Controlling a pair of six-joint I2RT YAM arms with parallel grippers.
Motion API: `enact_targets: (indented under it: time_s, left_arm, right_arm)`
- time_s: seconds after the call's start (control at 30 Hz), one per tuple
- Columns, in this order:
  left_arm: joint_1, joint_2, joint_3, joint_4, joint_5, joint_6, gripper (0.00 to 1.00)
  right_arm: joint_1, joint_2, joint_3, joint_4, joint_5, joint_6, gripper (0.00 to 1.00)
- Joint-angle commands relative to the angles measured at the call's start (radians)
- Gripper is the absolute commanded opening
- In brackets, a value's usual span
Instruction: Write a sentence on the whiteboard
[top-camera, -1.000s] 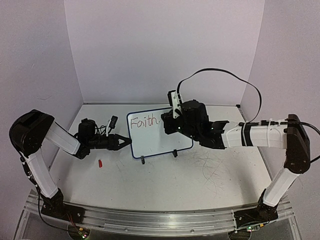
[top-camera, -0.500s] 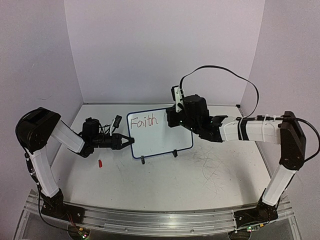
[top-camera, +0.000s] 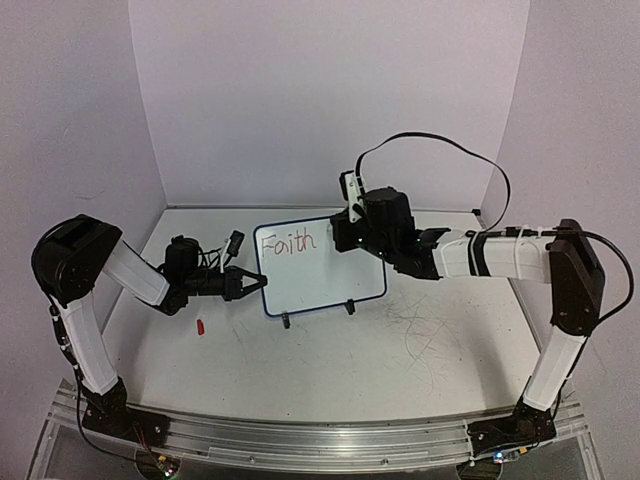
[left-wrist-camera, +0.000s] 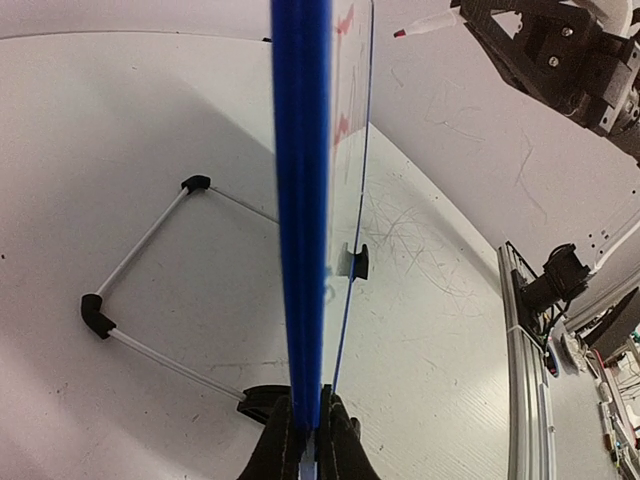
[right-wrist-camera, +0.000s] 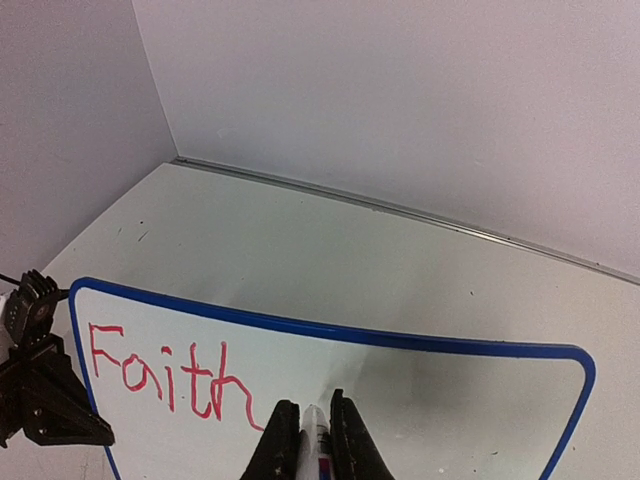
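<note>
The whiteboard (top-camera: 325, 272) stands upright on its feet at mid table, blue-framed. Of the sentence (top-camera: 288, 241), only the red word "Faith" shows, at the board's top left, and it is also in the right wrist view (right-wrist-camera: 165, 378). My left gripper (top-camera: 256, 283) is shut on the board's left edge; the left wrist view has that blue edge (left-wrist-camera: 302, 200) running up from between the fingers (left-wrist-camera: 312, 405). My right gripper (right-wrist-camera: 308, 408) is shut on a white marker (right-wrist-camera: 316, 432) just right of the word. Its red tip (left-wrist-camera: 401, 33) is a little off the board face.
A small red cap (top-camera: 201, 326) lies on the table in front of the left arm. Behind the board is its wire stand with black corner pieces (left-wrist-camera: 95, 312). Old pen scribbles (top-camera: 420, 330) mark the table at the right. Walls close off the back and sides.
My left gripper has gone from open to shut on the board's left edge. My right gripper has drawn back and up from the board face with the marker, uncovering more of the board's right half.
</note>
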Motion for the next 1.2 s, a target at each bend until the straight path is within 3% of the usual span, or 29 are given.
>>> enact_targets:
  time_s: [0.0,1.17]
  left_arm:
    - [0.007,-0.031,0.009,-0.026,-0.063,0.056,0.01]
    - [-0.001,-0.070,-0.002,-0.059,-0.101,0.088,0.00]
  right_arm:
    - [0.000,0.024,0.061,0.036,0.003,-0.032,0.00]
    - [0.009,0.054,0.067,0.020,0.010,0.000,0.00]
